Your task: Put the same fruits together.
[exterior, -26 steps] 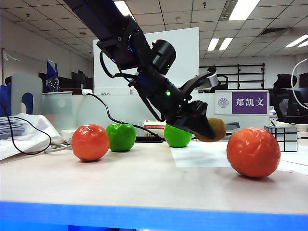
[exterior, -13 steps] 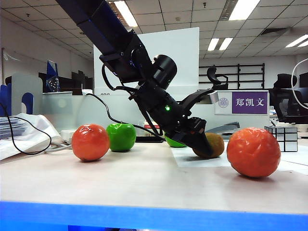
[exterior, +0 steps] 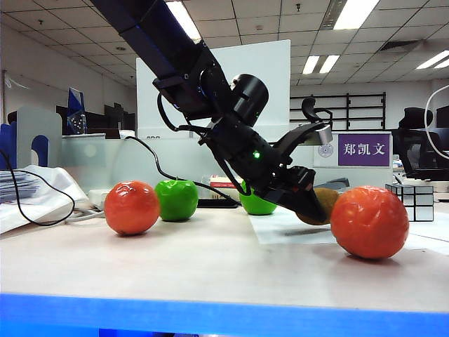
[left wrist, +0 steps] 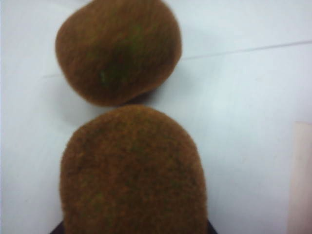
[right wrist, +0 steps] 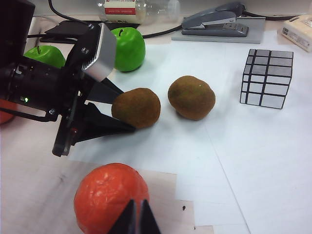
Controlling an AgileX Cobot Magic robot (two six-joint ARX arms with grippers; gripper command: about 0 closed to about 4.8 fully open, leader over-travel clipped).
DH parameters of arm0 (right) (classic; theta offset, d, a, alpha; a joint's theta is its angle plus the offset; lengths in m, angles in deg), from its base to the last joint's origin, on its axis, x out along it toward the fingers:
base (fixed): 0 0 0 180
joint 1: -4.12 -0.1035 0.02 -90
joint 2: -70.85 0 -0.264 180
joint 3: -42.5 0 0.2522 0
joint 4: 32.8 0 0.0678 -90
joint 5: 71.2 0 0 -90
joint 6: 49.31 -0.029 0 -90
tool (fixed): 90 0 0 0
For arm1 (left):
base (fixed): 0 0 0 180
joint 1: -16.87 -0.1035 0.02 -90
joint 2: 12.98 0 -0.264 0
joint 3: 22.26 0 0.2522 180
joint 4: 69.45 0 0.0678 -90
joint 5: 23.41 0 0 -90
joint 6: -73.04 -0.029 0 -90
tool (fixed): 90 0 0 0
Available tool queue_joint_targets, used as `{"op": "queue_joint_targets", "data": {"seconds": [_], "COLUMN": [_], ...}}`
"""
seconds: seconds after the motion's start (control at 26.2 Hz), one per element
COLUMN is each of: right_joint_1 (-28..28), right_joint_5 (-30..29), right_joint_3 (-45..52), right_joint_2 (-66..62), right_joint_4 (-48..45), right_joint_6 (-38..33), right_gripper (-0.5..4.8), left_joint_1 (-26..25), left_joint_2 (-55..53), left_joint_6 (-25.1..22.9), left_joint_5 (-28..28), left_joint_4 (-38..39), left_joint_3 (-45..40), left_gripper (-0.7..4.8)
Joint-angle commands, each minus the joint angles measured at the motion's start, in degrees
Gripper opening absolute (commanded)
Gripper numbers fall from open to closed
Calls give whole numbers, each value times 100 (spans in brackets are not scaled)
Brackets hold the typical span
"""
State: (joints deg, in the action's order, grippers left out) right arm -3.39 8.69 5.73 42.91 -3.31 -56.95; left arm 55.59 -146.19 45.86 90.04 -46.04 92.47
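left pincer (right wrist: 127, 117) pinching kiwi (right wrist: 137, 107) | second kiwi (right wrist: 191, 97) just beside | right pincer (right wrist: 136, 218) pressed together

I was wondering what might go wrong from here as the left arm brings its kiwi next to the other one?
1. The left gripper holds its kiwi close to the second kiwi; setting it down may nudge that one, and it could roll toward the cube.
2. The kiwi is oval, so it may roll once released.
3. The right gripper looks shut well clear of an orange fruit; only a large move toward it could push it.
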Motion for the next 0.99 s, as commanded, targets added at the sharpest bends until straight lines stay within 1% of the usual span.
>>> {"op": "queue_joint_targets", "data": {"seconds": [0.04,0.34,0.38,0.42,0.5,0.53,0.61,0.72,0.84,0.88,0.92,0.99], "right_joint_1": [-4,-4,-4,-4,-4,-4,-4,-4,-2,-2,-2,-2], "right_joint_5": [15,15,15,15,15,17,17,17,17,17,17,17], "right_joint_3": [-31,-31,-31,-31,-31,-31,-31,-31,-31,-31,-31,-31], "right_joint_2": [2,2,2,2,4,2,2,2,2,2,2,2], "right_joint_4": [-107,-138,-144,-144,-144,-144,-144,-144,-144,-144,-144,-146], "right_joint_6": [22,22,22,22,22,24,24,24,26,26,24,26], "right_gripper": [22,22,22,22,22,22,22,22,22,22,22,22], "left_joint_1": [15,48,48,48,55,55,55,55,55,55,55,55], "left_joint_2": [-4,-4,-4,-4,-4,-4,-4,-4,-4,-4,-4,-4], "left_joint_6": [20,22,28,31,42,42,39,24,-26,-26,-28,-35], "left_joint_5": [-28,-28,-28,-28,-28,-28,-28,-28,-66,-122,-160,-166], "left_joint_4": [-81,-236,-258,-273,-299,-306,-306,-306,-319,-328,-330,-334], "left_joint_3": [42,42,42,42,42,42,42,42,42,42,42,42], "left_gripper": [-6,-5,5,36,122,155,184,198,323,352,362,420]}}
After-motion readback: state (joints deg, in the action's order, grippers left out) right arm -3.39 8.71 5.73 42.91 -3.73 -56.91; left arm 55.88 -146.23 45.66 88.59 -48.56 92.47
